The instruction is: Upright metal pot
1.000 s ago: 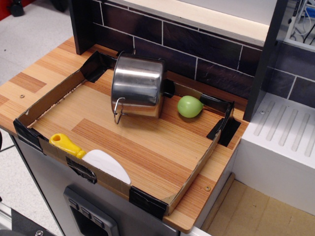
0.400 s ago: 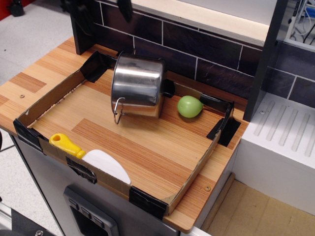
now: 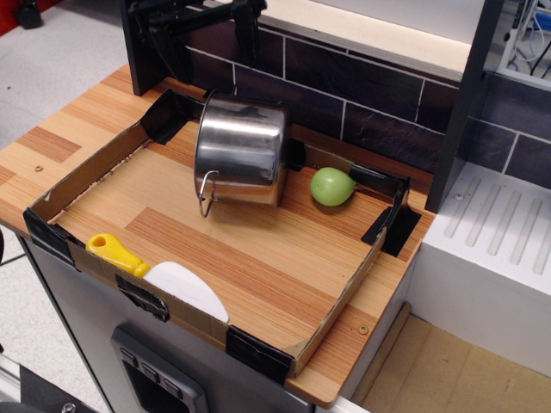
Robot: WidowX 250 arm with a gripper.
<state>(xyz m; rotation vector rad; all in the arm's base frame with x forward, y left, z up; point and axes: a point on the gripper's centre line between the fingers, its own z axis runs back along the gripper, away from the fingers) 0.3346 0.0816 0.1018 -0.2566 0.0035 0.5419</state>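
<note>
The metal pot (image 3: pixel 241 151) is shiny steel and rests overturned in the back middle of the cardboard tray (image 3: pixel 82 172), with its closed base facing right. One wire loop handle (image 3: pixel 207 194) hangs at its lower left near the rim. My black gripper (image 3: pixel 213 36) comes in at the top edge, above and behind the pot, not touching it. Its two fingers (image 3: pixel 250 26) stand wide apart and hold nothing. Its upper part is cut off by the frame.
A green fruit (image 3: pixel 331 186) lies just right of the pot. A yellow-handled white spatula (image 3: pixel 164 274) lies on the tray's front wall. A dark tiled wall (image 3: pixel 362 82) stands behind, a black post (image 3: pixel 142 52) at back left, a white drainer (image 3: pixel 499 232) at right.
The gripper has come down into view at the top, above the pot; earlier only a tip showed, and before that nothing. The pot, fruit and spatula have not moved.
</note>
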